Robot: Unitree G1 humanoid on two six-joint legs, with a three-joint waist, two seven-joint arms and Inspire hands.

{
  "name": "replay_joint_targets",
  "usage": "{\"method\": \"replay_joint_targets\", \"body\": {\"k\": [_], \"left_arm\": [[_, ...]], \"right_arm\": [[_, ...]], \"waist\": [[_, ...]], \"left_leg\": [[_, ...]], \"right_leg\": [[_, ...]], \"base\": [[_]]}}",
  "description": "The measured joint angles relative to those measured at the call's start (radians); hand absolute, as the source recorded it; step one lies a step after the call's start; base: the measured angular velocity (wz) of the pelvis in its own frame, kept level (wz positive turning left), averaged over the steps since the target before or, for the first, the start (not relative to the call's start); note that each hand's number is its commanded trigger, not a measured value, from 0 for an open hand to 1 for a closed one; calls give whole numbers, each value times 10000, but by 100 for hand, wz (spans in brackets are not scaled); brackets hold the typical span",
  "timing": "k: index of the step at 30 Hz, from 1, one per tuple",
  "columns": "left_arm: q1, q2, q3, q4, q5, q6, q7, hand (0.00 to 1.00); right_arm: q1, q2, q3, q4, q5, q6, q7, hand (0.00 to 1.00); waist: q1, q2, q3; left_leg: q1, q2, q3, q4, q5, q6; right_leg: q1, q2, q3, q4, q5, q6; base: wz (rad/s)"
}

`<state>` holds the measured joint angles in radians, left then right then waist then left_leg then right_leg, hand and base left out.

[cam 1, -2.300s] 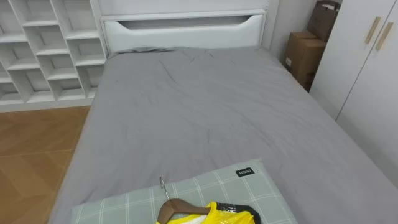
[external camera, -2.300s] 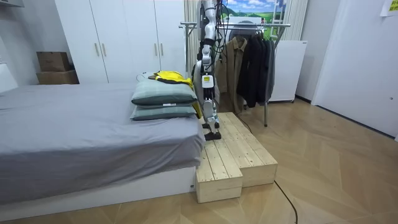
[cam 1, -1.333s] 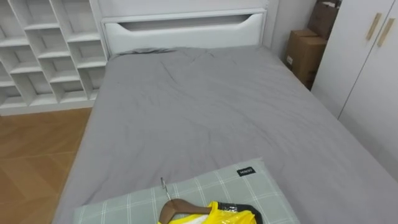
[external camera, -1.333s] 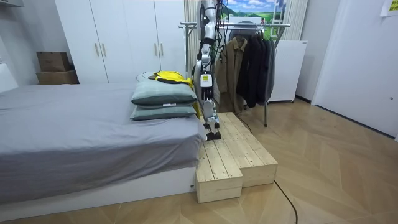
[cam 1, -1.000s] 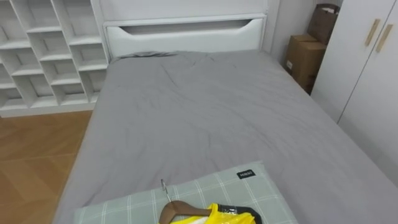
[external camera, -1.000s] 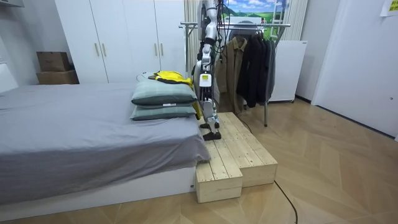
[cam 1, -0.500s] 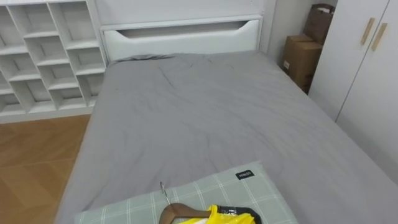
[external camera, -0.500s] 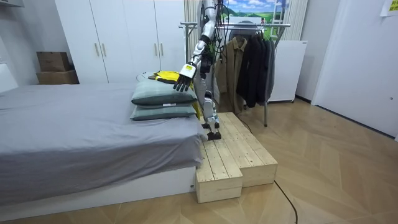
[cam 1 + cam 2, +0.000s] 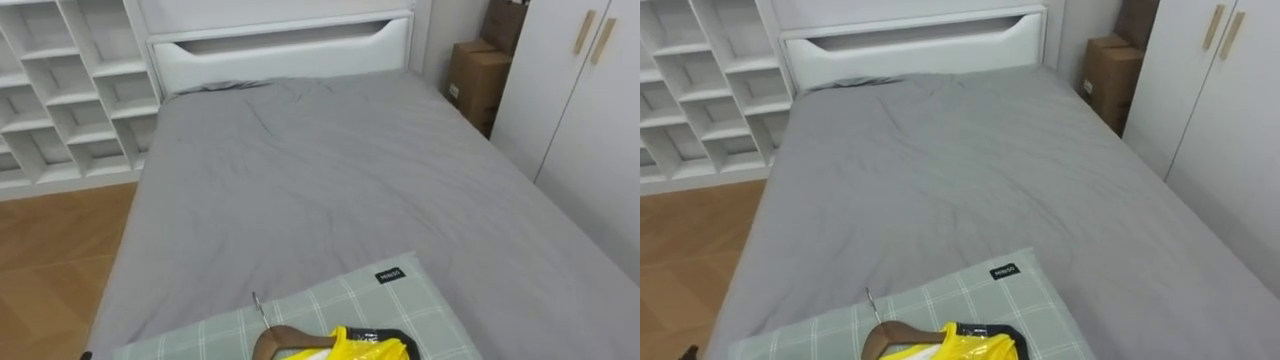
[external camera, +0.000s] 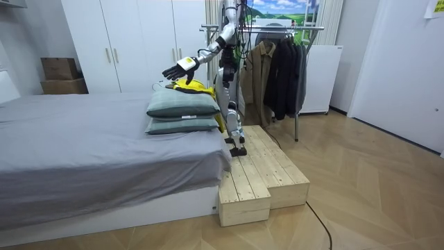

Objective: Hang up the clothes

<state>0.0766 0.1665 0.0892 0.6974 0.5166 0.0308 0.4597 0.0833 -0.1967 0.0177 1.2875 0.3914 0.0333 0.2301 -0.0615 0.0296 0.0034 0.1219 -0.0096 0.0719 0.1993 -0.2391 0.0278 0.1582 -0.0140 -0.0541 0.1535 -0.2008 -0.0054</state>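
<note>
Room view: the robot stands on a wooden platform (image 10: 264,173) at the foot of the bed (image 10: 83,139), facing along it, with a rack (image 10: 277,28) of dark coats (image 10: 279,69) just behind it. Its left hand (image 10: 179,68) is held out at the end of a raised arm above the stacked pillows (image 10: 182,111), fingers spread apart and holding nothing, clear of the cloth below.

A yellow garment (image 9: 365,348) lies on the top pillow (image 9: 330,300), a checked green one, at the near end of the bed. It is already on a wooden hanger (image 9: 285,338), whose metal hook points toward the headboard. The grey sheet beyond the pillow is bare and lightly creased. White shelves (image 9: 60,90) stand to the robot's left of the headboard and a white wardrobe (image 9: 590,120) on its right, with cardboard boxes (image 9: 475,80) beside it.
</note>
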Motion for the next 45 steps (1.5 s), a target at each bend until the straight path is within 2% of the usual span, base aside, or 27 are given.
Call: {"method": "replay_joint_targets", "body": {"k": [6,11,15,18,28,36,45], "left_arm": [[-3,30,-538,-711,472,34,50,0],[-11,27,-1134,-1270,1108,31,-130,0],[-12,26,-1527,-1474,1536,-90,-501,0],[-12,33,-1549,-1480,1556,-107,-784,0],[-10,38,-1834,-1466,2047,-239,-1215,0],[-10,37,-1849,-1258,2401,-261,-1299,0],[-10,32,-1924,-297,2395,-274,-1503,0]], "right_arm": [[-11,7,97,1,88,26,1,0],[-17,4,95,10,85,-6,-9,0],[-22,-12,81,21,41,-144,-3,0],[-71,-5,66,20,-48,-216,0,0],[-44,-6,7,28,-47,-251,49,0],[-41,-15,-7,21,-55,-251,130,0],[-29,-7,151,13,-41,-299,122,0]], "waist": [[-108,-62,-25],[-194,13,-55],[-268,76,-35],[-421,102,-24],[-440,43,45],[-433,36,36],[-432,-149,11]], "left_leg": [[-20,16,29,-4,0,-1],[-42,14,38,7,-1,0],[-25,16,66,17,1,1],[-41,21,82,30,1,1],[85,52,220,-27,0,0],[98,68,245,-26,-1,-2],[100,64,240,-20,0,-1]], "right_leg": [[-13,14,17,-10,34,-6],[-32,15,25,-16,57,-4],[-23,13,55,-19,57,-4],[-3,14,76,-15,58,-4],[-9,51,222,21,62,-9],[-11,63,230,22,71,-20],[3,54,225,16,71,-20]], "base": [[-2],[0],[0],[0],[-3],[0],[0]]}}
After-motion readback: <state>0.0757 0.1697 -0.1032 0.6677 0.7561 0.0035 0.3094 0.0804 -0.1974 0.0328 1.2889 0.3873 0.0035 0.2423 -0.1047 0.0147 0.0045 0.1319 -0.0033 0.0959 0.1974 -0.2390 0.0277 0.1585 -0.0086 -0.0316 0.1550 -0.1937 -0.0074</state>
